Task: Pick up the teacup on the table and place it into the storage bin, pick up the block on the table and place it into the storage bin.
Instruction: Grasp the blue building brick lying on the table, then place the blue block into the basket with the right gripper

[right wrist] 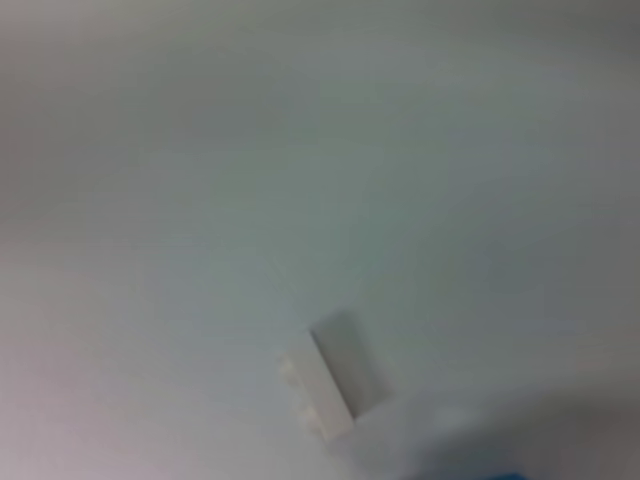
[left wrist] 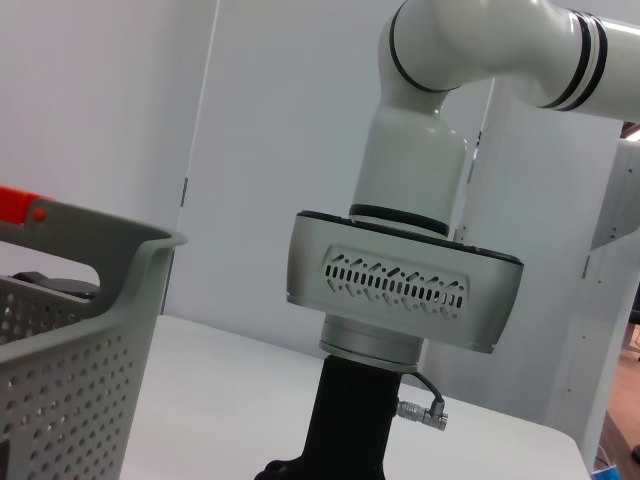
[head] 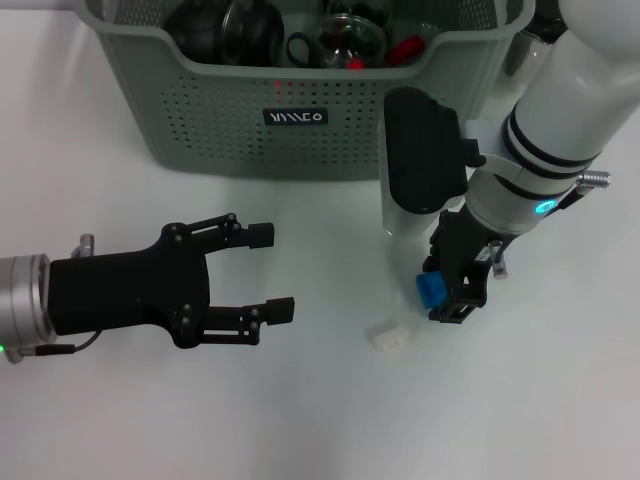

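The grey-green storage bin stands at the back of the white table; its corner shows in the left wrist view. A clear glass cup lies inside the bin; no teacup stands on the table. My right gripper points down, low over the table to the right of centre, closing on a small blue block. A small white studded block lies on the table just left of it, and shows in the right wrist view. My left gripper is open and empty at the left.
The bin also holds a dark round lidded pot and red-marked items. My right arm fills the left wrist view. The tall white and black part between the bin and the right gripper is my right arm's own housing.
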Controlling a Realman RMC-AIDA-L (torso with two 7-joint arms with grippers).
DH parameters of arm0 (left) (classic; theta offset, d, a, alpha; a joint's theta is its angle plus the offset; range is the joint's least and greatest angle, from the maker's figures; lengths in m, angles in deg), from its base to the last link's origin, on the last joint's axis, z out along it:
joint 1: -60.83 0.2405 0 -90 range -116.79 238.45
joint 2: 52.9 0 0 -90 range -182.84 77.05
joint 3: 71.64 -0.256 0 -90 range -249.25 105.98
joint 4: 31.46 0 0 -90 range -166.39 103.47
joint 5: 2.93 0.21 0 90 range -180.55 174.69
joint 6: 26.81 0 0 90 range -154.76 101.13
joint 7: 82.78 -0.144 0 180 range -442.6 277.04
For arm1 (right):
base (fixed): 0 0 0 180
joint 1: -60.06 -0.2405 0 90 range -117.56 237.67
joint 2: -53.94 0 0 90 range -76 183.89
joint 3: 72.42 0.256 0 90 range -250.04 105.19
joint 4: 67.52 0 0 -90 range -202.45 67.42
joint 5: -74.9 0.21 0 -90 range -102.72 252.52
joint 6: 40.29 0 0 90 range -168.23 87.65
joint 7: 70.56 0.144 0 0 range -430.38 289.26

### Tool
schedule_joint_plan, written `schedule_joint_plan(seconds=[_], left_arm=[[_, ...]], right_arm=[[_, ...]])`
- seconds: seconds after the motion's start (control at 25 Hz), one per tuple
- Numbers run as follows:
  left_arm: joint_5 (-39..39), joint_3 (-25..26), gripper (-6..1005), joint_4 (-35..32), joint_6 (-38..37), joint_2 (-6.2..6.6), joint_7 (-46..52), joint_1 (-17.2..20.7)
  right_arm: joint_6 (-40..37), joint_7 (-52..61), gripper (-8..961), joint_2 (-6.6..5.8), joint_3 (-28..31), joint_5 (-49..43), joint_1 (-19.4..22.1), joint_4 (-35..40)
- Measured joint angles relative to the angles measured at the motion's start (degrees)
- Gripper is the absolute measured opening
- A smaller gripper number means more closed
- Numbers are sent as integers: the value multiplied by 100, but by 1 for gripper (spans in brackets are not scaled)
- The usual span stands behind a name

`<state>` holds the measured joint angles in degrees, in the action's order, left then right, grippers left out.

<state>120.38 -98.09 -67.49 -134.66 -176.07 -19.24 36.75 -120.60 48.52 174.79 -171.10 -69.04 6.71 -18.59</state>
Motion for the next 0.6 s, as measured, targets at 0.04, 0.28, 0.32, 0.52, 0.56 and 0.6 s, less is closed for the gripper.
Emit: schedule_joint_plan(seconds=[0.04, 0.28, 0.32, 0.52, 0.56, 0.6], left_arm=[[0, 0, 875, 0, -2, 0, 0, 0], [0, 0, 875, 0, -7, 9, 0, 0], [0, 1, 875, 0, -8, 12, 0, 0], [0, 1, 875, -6, -21, 20, 0, 0], [0, 0, 875, -13, -25, 23, 0, 0], [1, 0, 875, -23, -29, 26, 0, 2]], right_arm=[[-5, 10, 673, 0, -4, 0, 0, 4], [-6, 38, 602, -7, -12, -9, -11, 11], [-9, 43, 590, -9, -5, -18, -11, 24], [-160, 185, 421, -49, 116, -29, 22, 338], [-307, 200, 421, -54, 227, -32, 61, 526], [-447, 200, 422, -61, 373, -32, 102, 745]])
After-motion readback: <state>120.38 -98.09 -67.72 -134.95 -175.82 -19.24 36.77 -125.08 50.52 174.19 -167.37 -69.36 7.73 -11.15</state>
